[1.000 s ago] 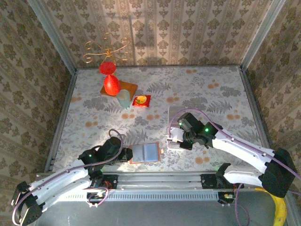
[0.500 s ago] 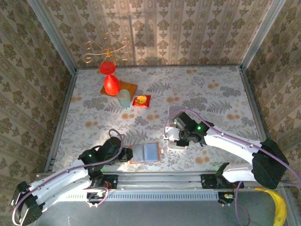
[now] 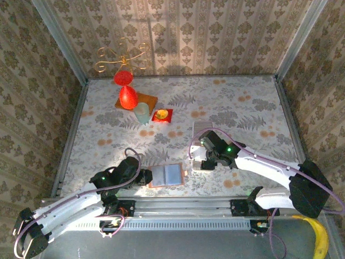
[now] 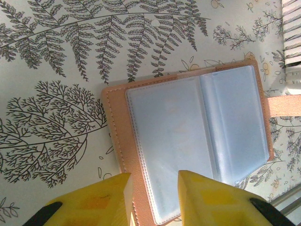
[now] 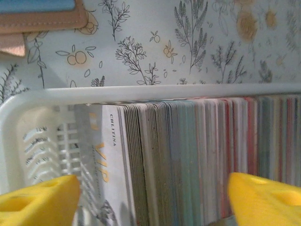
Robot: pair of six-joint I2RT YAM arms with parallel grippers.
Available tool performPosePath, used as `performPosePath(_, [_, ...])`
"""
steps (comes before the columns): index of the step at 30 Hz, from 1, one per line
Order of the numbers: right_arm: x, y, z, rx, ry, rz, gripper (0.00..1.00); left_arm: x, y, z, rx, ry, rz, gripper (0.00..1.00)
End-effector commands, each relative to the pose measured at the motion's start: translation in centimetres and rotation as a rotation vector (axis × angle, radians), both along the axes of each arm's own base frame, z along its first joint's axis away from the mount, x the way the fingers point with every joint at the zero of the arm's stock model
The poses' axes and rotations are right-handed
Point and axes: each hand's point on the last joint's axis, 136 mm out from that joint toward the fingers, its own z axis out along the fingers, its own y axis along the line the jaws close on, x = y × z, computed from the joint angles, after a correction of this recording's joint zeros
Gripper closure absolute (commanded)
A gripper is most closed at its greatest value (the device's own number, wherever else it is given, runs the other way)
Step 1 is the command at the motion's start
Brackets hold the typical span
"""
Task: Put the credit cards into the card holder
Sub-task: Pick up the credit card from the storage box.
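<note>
The pale plastic credit cards [image 5: 197, 155] stand packed upright in a ribbed white tray [image 5: 141, 93], right of centre in the top view. The right hand [image 5: 150, 197] gapes wide over them and may pinch several at once. The pinkish-tan leather card holder [image 4: 188, 136] lies open on the desk at lower centre. The left hand [image 4: 153, 197] is narrow over its edge, grip unclear, so the holder could slide.

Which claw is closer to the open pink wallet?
The left gripper: it sits at the wallet's left edge; the right gripper hangs over the card tray, to the wallet's right.
</note>
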Motion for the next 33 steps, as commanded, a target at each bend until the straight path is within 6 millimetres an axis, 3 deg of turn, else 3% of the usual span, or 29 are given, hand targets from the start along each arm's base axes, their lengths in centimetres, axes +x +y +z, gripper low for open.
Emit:
performPosePath(1, [0.5,-0.2,0.2,-0.016,-0.048,0.003,0.08,0.3,-0.4,0.8,-0.024,-0.020,-0.008,0.70])
performPosePath(12, [1.6,0.3,-1.7,-0.064,-0.049,0.016,0.07,0.4,-0.6,1.0,-0.031,-0.025,-0.011,0.70])
performPosePath(16, [1.7,0.5,-1.9,-0.070,-0.054,0.029,0.18,0.3,-0.5,0.8,-0.029,-0.017,-0.009,0.72])
performPosePath(21, [1.4,0.4,-1.7,-0.069,-0.050,0.040,0.42,0.3,-0.5,0.7,-0.030,-0.015,-0.006,0.74])
performPosePath(24, [1.2,0.4,-1.4,-0.065,-0.052,0.043,0.52,0.2,-0.5,0.7,-0.032,-0.012,-0.008,0.74])
performPosePath(33, [0.7,0.4,-0.8,-0.040,-0.051,0.054,0.66,0.2,-0.7,0.9,-0.045,-0.007,-0.007,0.76])
